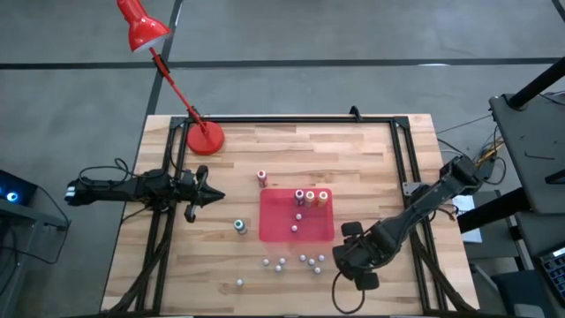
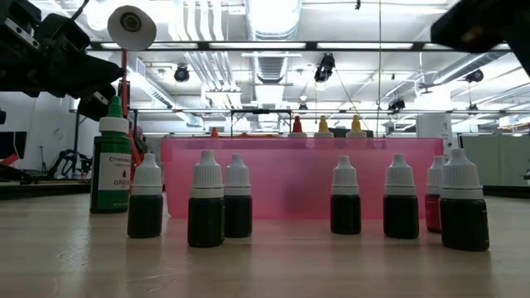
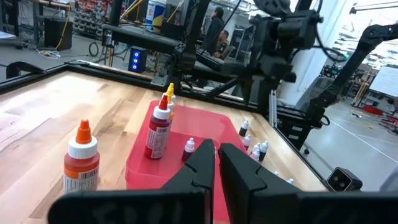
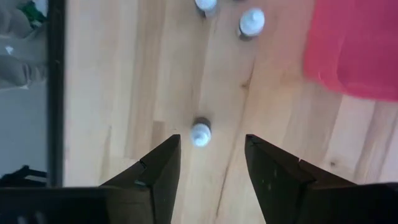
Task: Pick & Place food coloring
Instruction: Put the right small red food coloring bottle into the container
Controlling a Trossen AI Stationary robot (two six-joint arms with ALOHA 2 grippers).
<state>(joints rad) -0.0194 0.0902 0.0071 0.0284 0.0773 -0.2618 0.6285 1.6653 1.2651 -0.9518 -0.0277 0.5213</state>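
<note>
food coloring (image 1: 310,198) on red tray (image 1: 278,228) | right tool (image 4: 211,155) released, pointing down | left tool (image 3: 216,162) clenched, level

A pale wooden table (image 1: 371,150) carries it all: red lamp base (image 1: 205,139) at the back left, red tray (image 1: 281,228) in the middle, a green bottle (image 1: 239,226) beside it, an orange bottle (image 1: 262,177) behind, small white-capped bottles (image 1: 281,263) scattered along the front.

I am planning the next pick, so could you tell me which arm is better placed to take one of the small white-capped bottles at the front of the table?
The right. Its open gripper hangs just above a small white-capped bottle, almost straddling it. The left gripper, fingers shut, waits far across the table near the green bottle.
</note>
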